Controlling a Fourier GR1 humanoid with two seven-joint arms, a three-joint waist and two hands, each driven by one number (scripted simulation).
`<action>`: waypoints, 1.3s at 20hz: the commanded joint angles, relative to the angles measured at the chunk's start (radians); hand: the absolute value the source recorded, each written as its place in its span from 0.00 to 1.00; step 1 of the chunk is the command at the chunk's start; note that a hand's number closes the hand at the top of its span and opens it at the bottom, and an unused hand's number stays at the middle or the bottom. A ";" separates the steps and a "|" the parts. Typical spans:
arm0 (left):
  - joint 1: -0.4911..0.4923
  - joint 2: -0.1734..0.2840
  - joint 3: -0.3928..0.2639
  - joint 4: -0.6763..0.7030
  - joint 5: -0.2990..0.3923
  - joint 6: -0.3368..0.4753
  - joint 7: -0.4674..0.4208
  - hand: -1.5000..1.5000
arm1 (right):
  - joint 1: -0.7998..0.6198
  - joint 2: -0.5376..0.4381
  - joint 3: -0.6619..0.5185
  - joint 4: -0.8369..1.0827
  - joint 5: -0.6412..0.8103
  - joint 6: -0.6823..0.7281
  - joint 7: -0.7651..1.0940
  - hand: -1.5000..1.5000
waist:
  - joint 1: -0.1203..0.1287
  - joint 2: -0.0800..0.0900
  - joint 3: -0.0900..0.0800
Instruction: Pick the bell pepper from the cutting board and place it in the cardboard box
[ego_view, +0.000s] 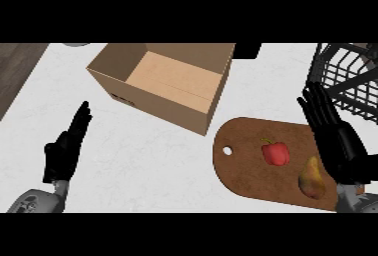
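Bell pepper (276, 153), red (green stem), lies on cutting board (244, 170); both robot hands spread flat.

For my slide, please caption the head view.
Red bell pepper and pear on cutting board beside open cardboard box.

Even, bright light fell on the pale surface (148, 160) with no glare. Soft shadows lay only close beside the cardboard box (166, 82), whose inner walls were lit unevenly, the wall farthest from the cutting board (251, 165) darkest.
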 joint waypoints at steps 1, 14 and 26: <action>-0.004 0.033 0.020 -0.031 -0.021 -0.028 -0.012 0.50 | -0.016 -0.034 -0.018 -0.041 0.036 0.043 -0.024 0.00 | -0.033 -0.009 -0.018; -0.105 0.110 -0.049 -0.164 -0.043 -0.220 -0.057 0.50 | -0.032 -0.511 -0.122 -0.120 0.505 0.165 -0.278 0.00 | -0.043 -0.008 -0.017; -0.155 0.077 -0.027 -0.144 -0.065 -0.234 -0.011 0.50 | -0.019 -0.723 0.053 -0.353 0.848 0.384 0.025 0.00 | -0.040 -0.008 -0.021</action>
